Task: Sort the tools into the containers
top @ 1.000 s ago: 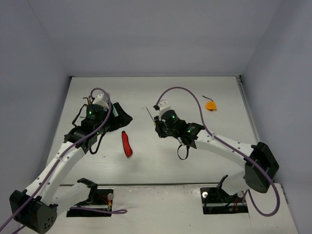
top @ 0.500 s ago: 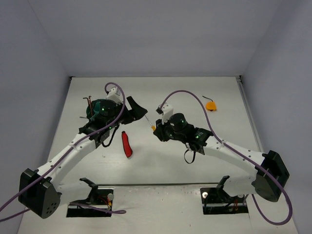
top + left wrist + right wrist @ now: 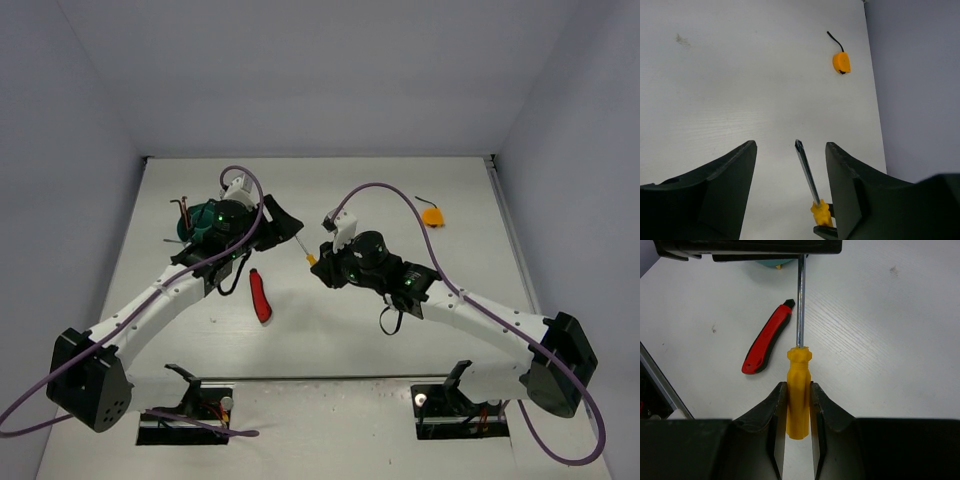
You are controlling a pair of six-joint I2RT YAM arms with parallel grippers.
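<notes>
My right gripper (image 3: 799, 400) is shut on the yellow-orange handle of a screwdriver (image 3: 799, 385), held above the table. The steel shaft points at my left gripper (image 3: 791, 147), which is open. The shaft (image 3: 807, 175) stands between the left jaws, nearer the right one and touching neither. From above, the screwdriver (image 3: 309, 253) bridges the left gripper (image 3: 287, 226) and right gripper (image 3: 322, 266). A red-and-black folding knife (image 3: 261, 297) lies on the table below them. The teal tub (image 3: 188, 230) is mostly hidden under the left arm. Dark hex keys (image 3: 183, 205) stick up beside it.
A small orange tape-measure-like object (image 3: 433, 216) with a black cord lies at the back right, also in the left wrist view (image 3: 841, 62). The knife (image 3: 766, 339) lies left of the shaft in the right wrist view. Grey walls enclose the white table.
My left gripper has swung right, away from the tub, and now straddles the screwdriver's shaft. My right gripper has shifted slightly left and nearer with the screwdriver still held.
</notes>
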